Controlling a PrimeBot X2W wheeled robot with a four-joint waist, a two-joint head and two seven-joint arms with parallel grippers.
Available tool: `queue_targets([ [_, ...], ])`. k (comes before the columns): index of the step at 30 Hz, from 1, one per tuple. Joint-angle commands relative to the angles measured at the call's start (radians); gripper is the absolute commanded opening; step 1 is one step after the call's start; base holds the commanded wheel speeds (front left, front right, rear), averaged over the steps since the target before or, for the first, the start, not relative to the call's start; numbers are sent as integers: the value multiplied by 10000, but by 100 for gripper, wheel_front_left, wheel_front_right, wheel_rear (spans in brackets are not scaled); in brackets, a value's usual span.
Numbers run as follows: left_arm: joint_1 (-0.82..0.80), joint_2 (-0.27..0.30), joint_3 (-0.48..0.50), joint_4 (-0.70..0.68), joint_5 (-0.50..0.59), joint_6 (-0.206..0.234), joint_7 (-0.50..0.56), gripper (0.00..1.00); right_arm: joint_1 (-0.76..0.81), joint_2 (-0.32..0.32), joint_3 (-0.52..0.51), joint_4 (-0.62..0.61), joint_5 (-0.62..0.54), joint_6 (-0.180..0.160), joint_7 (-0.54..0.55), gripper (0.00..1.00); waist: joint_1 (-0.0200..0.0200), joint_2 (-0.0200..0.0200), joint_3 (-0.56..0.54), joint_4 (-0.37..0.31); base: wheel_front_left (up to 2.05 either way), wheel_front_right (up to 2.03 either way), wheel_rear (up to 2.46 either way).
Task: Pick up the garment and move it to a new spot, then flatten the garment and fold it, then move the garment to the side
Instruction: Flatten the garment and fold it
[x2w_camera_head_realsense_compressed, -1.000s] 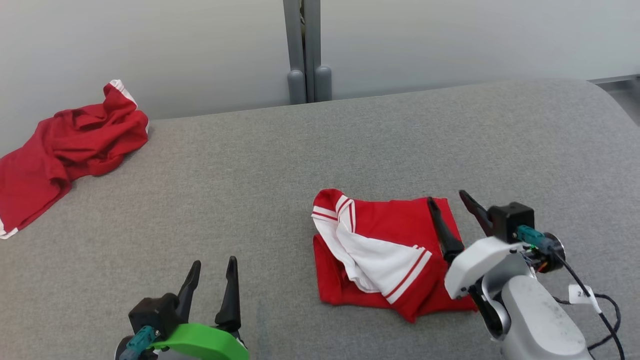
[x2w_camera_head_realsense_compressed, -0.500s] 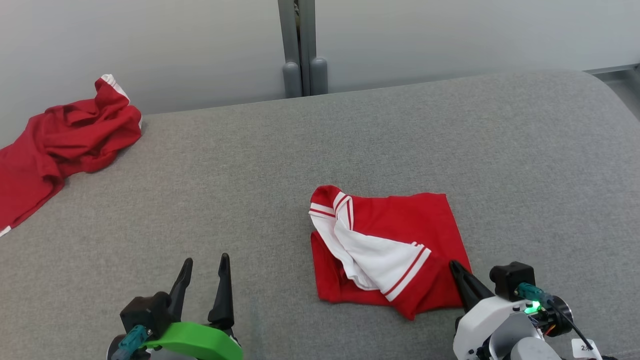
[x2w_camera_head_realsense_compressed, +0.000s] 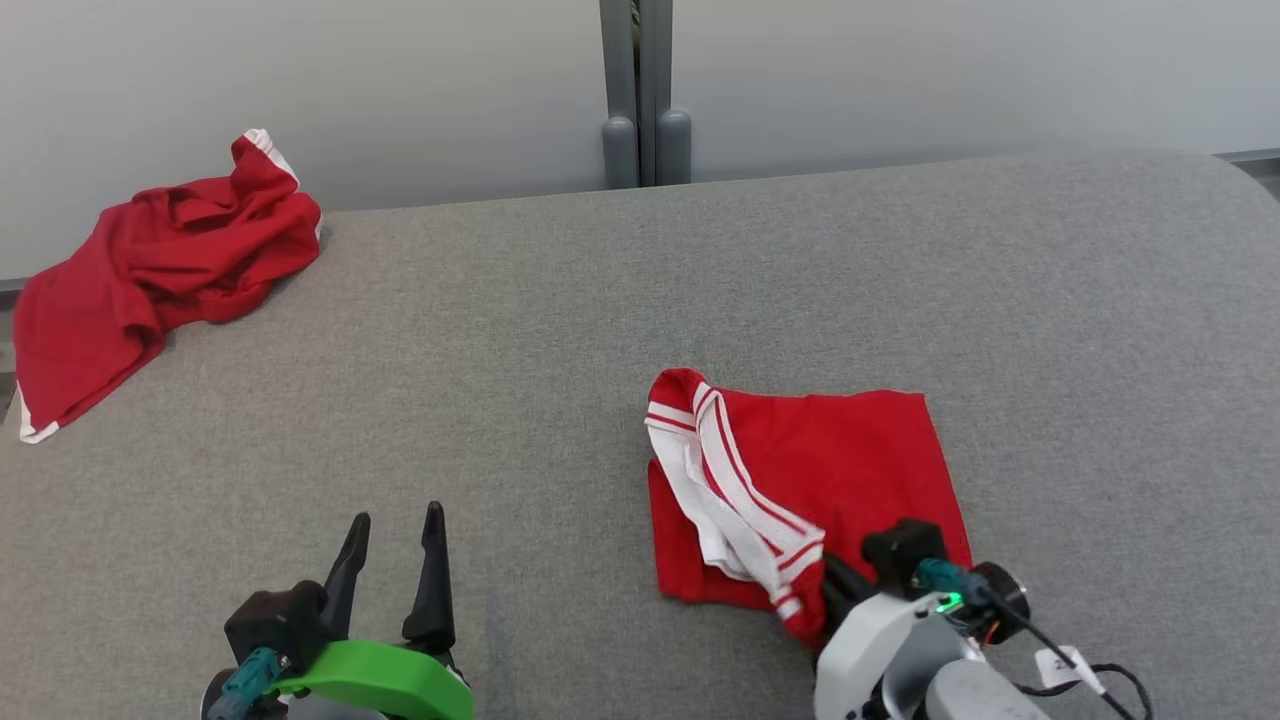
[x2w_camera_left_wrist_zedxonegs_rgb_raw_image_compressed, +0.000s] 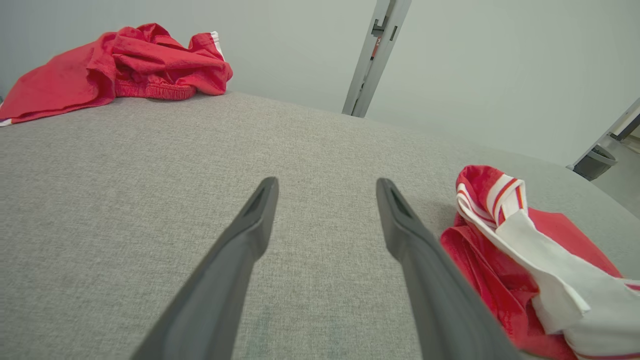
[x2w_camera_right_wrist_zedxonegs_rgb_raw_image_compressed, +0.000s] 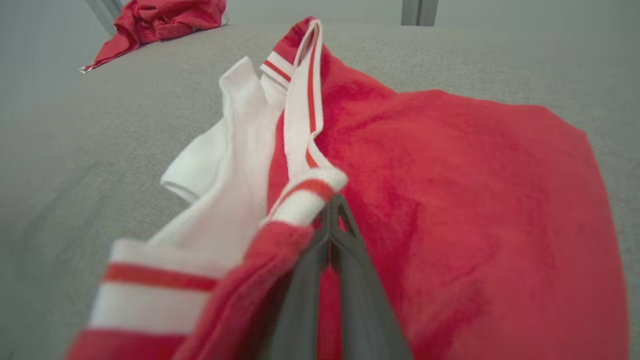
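Observation:
The folded red garment (x2w_camera_head_realsense_compressed: 850, 450) with white striped trim lies right of centre on the grey padded table (x2w_camera_head_realsense_compressed: 560, 300). My right gripper (x2w_camera_head_realsense_compressed: 835, 585) sits at its near edge, shut on the red hem beside the white striped band; in the right wrist view the right gripper (x2w_camera_right_wrist_zedxonegs_rgb_raw_image_compressed: 332, 202) has its fingers pressed together with the garment (x2w_camera_right_wrist_zedxonegs_rgb_raw_image_compressed: 450, 175) bunched over them. At the lower left my left gripper (x2w_camera_head_realsense_compressed: 395, 515) hovers open above bare table, well left of the garment. The left wrist view shows the left gripper (x2w_camera_left_wrist_zedxonegs_rgb_raw_image_compressed: 325, 182) holding nothing, with the garment (x2w_camera_left_wrist_zedxonegs_rgb_raw_image_compressed: 505, 260) to its right.
A second, crumpled red garment (x2w_camera_head_realsense_compressed: 160, 270) lies at the table's far left corner, partly over the edge. A grey post (x2w_camera_head_realsense_compressed: 645, 100) stands behind the table's far edge against a pale wall. The table's right end curves away.
My right gripper drew back from over the garment's right side to its near edge and shut on the hem; the white panel has bunched narrower. The camera shifted slightly.

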Motion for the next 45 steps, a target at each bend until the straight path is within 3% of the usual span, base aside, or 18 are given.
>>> queue_targets([
  [1,-80,11,27,-4,-67,27,-57,100,-91,-32,382,81,141,-6,-35,0,0,0,-1,46,0,0,0],
  [6,-140,-70,42,26,-84,-30,-70,100,-302,-39,2153,354,606,-7,124,0,0,0,15,164,0,0,0],
  [13,-150,-96,199,95,-83,-70,-63,100,-710,-34,3123,701,900,-7,-28,0,0,0,133,169,0,0,0],
  [20,-193,-176,307,109,74,-109,-73,100,-1308,-35,2918,795,1065,-7,-492,0,0,0,151,134,0,0,0],
  [27,-244,-255,340,123,244,-214,-69,100,-1741,-31,2004,1032,809,-7,-824,0,0,0,155,136,0,0,0],
  [33,-437,-397,230,195,375,-356,-69,100,-2499,-30,1479,1730,549,-7,-864,0,0,0,390,572,0,0,0],
  [45,-707,-555,238,454,479,-573,-70,100,-3839,-33,2330,3688,656,-7,-637,0,0,0,812,1771,0,0,0],
])
